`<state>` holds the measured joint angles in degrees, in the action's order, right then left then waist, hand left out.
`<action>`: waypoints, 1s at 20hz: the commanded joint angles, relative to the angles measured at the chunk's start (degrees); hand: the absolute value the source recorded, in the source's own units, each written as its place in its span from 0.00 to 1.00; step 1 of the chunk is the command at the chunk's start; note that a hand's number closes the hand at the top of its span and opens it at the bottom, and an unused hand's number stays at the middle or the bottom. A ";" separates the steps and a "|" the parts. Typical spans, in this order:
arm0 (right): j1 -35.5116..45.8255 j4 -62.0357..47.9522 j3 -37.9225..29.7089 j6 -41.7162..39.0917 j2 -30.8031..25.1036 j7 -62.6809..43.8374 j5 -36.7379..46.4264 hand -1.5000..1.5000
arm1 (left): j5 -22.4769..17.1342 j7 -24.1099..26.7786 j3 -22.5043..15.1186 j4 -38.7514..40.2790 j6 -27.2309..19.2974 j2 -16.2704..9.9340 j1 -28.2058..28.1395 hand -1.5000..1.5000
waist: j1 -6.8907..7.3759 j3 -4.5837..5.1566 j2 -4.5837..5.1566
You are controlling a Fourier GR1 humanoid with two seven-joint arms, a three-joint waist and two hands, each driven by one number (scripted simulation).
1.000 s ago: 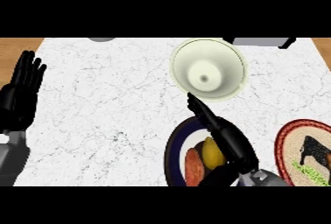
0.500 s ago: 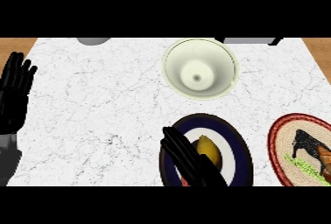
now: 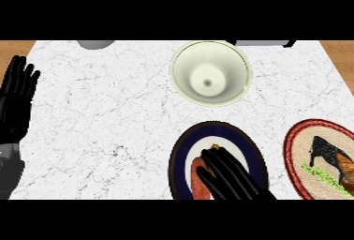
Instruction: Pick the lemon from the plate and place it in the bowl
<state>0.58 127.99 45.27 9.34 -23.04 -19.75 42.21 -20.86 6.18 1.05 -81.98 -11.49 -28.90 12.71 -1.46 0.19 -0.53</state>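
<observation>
1. Fingers (image 3: 223,165) of the right hand (image 3: 232,180) stretch over the lemon (image 3: 216,149), not yet grasping it; only its yellow tip shows above them.
2. One lemon lies on one dark-rimmed plate (image 3: 181,150), beside a reddish food piece (image 3: 198,180).
3. One bowl (image 3: 210,72) stands apart above; a second, red-rimmed plate (image 3: 298,140) sits right.
4. Left hand (image 3: 17,101) rests released at the left edge, fingers up.

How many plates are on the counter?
2. A dark-rimmed plate sits at bottom centre, partly under the robot hand. A red-rimmed plate with food lies at the right edge, partly cut off. The pale round dish above is a bowl.
</observation>
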 commanded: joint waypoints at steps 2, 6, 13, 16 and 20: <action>-0.39 9.58 -2.12 -16.00 -9.38 -13.96 1.15 0.00 | 0.10 -0.33 0.81 -0.03 0.07 -0.55 1.02 0.50 | -0.10 0.13 0.09; 1.34 14.39 -2.12 -28.79 -11.37 -23.15 -4.64 0.00 | 0.70 -0.75 -0.79 -0.20 -0.29 1.31 1.17 0.50 | 0.51 0.11 0.37; 6.77 13.16 -4.38 -46.25 -4.92 -32.38 -11.73 0.00 | 0.27 -3.42 1.57 1.35 1.75 -0.91 4.47 0.50 | 1.03 -0.05 0.61; 6.77 11.86 -6.15 -48.78 -1.01 -33.27 -10.37 0.00 | 2.42 -1.92 0.58 -0.55 0.64 2.30 2.03 0.50 | 1.30 -0.15 0.49; 5.11 7.44 -6.56 -49.60 1.98 -31.12 -7.92 0.00 | 1.76 -3.67 3.10 -3.54 2.61 1.72 -0.39 0.50 | 1.44 -0.18 0.46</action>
<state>7.75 132.68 38.74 -36.05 -23.30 -47.57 36.78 -19.32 3.34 2.77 -84.47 -9.94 -27.51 13.35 -0.01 0.06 -0.05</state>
